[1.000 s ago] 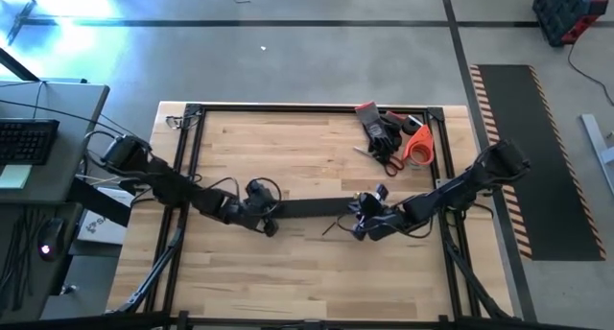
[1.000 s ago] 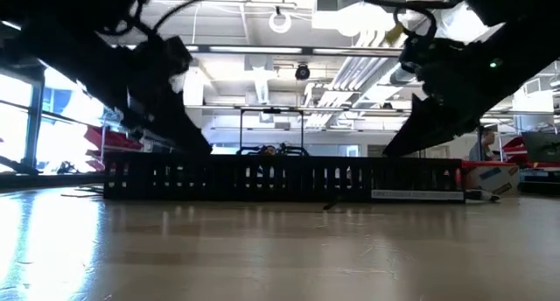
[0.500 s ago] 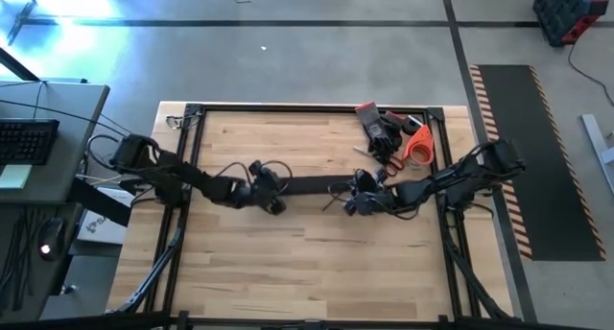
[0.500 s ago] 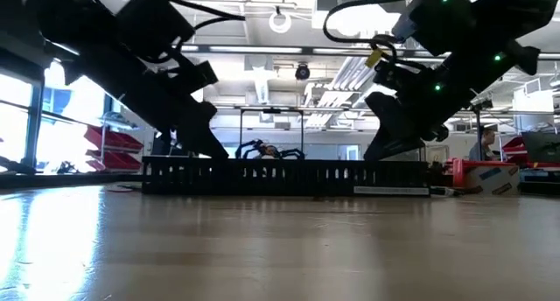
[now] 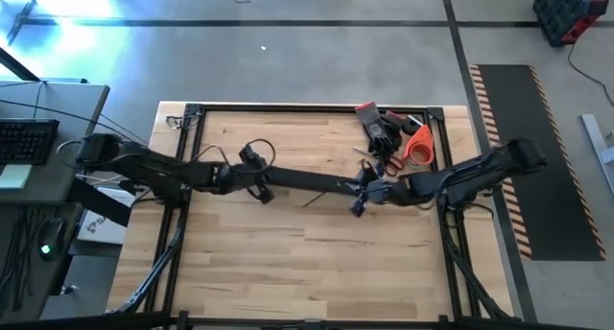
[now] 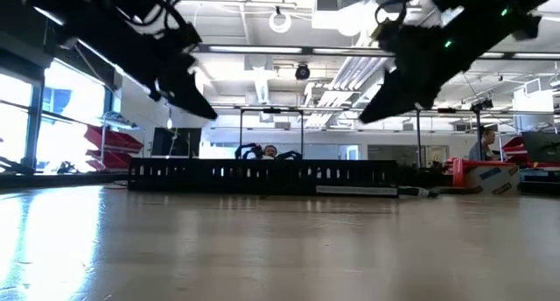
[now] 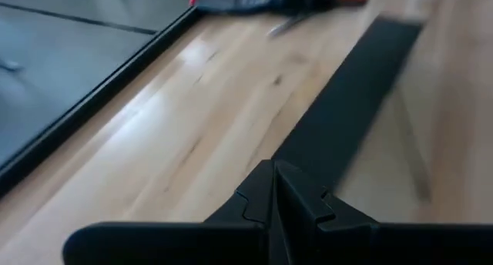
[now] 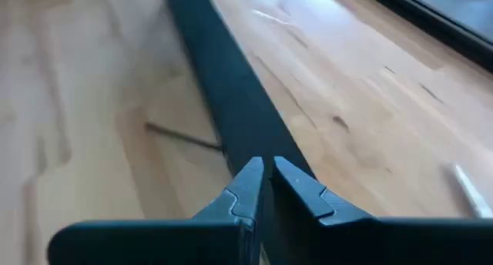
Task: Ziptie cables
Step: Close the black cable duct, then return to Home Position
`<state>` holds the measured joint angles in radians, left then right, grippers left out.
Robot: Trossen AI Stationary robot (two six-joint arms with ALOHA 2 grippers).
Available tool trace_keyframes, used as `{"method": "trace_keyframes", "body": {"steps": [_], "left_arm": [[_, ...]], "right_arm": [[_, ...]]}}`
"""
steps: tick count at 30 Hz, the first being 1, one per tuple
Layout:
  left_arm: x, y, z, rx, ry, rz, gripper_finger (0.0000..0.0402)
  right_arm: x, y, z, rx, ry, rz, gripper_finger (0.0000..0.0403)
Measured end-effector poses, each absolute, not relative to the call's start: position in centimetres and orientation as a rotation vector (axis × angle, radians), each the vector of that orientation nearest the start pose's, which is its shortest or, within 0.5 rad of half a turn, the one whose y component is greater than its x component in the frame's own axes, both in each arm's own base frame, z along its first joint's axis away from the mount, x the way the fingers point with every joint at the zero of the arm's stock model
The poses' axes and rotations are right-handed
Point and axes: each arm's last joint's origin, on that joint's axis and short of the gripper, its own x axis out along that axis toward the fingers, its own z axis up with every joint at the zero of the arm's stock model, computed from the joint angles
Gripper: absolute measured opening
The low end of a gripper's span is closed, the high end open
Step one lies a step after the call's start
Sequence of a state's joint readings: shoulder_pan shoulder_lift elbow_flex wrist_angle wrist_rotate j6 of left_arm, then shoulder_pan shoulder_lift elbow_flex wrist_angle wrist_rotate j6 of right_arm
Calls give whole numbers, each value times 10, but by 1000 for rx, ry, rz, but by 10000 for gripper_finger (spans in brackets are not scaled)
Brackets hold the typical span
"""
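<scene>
Two hands are shut above a long black channel (image 5: 307,181): the left hand (image 5: 261,190) at one end, the right hand (image 5: 360,198) at the other, over the surface (image 5: 288,263). It should be kept level. One thin cable (image 5: 315,200) lies beside it.

A black comb-toothed channel (image 5: 305,182) lies on the pale wooden table (image 5: 288,253) near orange tape (image 5: 418,146).

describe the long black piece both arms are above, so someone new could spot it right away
Start at the wooden table and look between the two arms across its middle. The long black channel spans from the left pincer to the right pincer, each shut above one end. Straight, rigid and comb-toothed along its side, it is unlike the orange-and-black clutter at the far right corner.
</scene>
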<state>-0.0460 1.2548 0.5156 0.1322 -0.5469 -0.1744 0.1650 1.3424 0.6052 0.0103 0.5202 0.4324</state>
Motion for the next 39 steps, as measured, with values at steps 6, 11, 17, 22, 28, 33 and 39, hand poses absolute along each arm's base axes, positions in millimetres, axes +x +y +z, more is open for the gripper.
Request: {"method": "trace_keyframes", "body": {"steps": [6,11,17,22,28,33,39], "left_arm": [[221,-11,211,-120,409,401,0],[213,-43,220,-192,348,302,0],[199,-71,206,-205,274,375,0],[187,-66,182,-325,170,346,0],[177,-30,154,-390,141,346,0],[177,5,151,-355,128,312,0],[174,35,154,-296,126,308,0]], "right_arm": [[203,24,219,162,630,-394,15],[157,35,248,208,555,-287,15],[116,41,242,199,423,-233,15],[97,38,216,255,292,-159,15],[87,31,194,201,117,-79,15],[83,24,188,180,33,-63,15],[85,15,196,157,4,-49,15]]}}
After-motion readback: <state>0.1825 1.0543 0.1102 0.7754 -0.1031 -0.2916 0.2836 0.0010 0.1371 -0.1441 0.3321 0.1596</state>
